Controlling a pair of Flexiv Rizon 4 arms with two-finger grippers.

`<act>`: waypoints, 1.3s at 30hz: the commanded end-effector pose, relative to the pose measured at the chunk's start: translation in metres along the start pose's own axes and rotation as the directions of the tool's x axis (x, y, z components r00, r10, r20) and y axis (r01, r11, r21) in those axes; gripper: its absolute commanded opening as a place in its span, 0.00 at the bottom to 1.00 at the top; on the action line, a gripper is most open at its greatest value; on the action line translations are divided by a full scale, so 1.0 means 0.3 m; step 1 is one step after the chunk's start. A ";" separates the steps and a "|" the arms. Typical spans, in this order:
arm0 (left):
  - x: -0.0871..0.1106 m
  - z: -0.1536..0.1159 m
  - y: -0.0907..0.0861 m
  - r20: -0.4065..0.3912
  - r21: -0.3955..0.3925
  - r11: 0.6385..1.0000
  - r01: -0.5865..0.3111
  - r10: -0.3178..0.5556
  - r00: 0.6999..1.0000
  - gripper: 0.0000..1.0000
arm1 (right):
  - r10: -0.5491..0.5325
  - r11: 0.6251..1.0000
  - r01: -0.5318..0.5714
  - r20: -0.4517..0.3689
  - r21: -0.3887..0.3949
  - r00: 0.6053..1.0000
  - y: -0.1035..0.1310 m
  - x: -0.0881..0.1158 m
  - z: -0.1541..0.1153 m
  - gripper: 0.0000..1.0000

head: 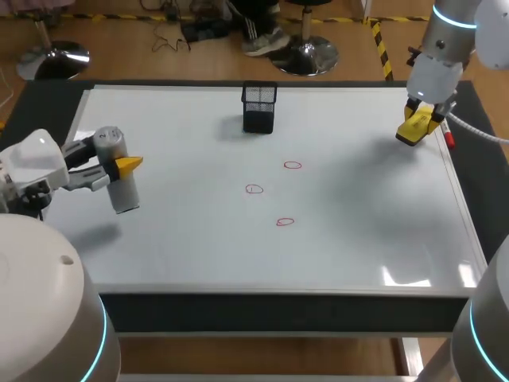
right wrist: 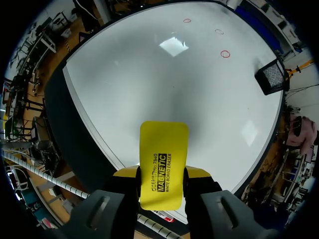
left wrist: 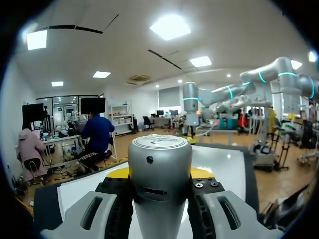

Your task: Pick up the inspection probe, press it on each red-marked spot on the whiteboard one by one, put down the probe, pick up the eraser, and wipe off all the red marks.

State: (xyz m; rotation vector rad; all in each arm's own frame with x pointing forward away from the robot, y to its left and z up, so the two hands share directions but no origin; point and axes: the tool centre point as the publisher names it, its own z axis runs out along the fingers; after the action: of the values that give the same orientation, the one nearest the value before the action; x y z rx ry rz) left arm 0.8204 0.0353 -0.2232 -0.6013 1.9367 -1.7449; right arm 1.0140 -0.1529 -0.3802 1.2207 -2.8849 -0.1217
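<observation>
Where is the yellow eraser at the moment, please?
In the head view, the eraser is held in the right gripper over the whiteboard's far right corner, well to the right of the black mesh holder.

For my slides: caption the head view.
Left gripper holds the probe, right gripper the eraser; three red marks on whiteboard.

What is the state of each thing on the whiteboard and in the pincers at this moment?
inspection probe: upright, gripped by the left pincer.
eraser: gripped by the right pincer, above the whiteboard's corner.
red marks: three, all not yet wiped.
mesh holder: upright on the whiteboard.
</observation>
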 end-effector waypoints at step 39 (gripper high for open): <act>0.004 0.003 -0.004 0.006 0.000 1.000 -0.001 0.001 1.000 0.00 | -0.535 0.839 0.541 -0.092 0.065 0.840 0.822 -0.287 0.045 0.00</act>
State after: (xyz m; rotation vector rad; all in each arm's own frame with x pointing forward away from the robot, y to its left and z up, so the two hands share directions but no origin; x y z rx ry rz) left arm 0.8197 0.0347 -0.2227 -0.6046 1.9354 -1.7419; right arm 0.9018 0.0622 -0.3729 1.9686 -2.4379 -0.0440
